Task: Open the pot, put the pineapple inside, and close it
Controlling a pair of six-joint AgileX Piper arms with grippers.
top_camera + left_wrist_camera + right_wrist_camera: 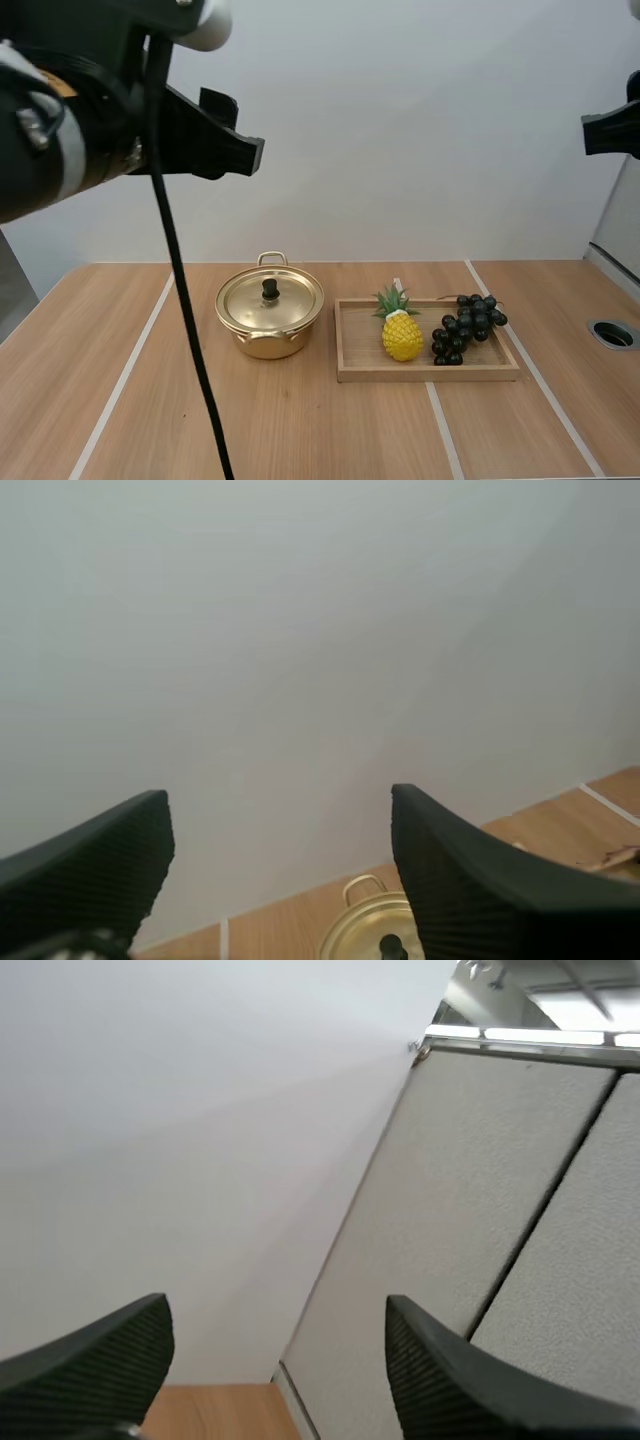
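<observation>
A gold pot (269, 320) with its lid (270, 299) on and a black knob stands at the middle of the wooden table. To its right a wooden tray (352, 372) holds a yellow pineapple (401, 333) with a green crown. My left gripper (228, 140) hangs high at the upper left, open and holding nothing. In the left wrist view its fingers (455, 875) stand wide apart, with the pot (372, 932) far off beyond them. My right gripper (610, 130) is raised at the right edge, and in the right wrist view its fingers (460, 1380) stand apart on nothing.
A bunch of dark grapes (465, 325) lies in the tray beside the pineapple. A round hole (613, 334) sits in the table at the far right. White stripes (125, 375) run across the tabletop. A grey partition wall (480, 1240) stands right of the table.
</observation>
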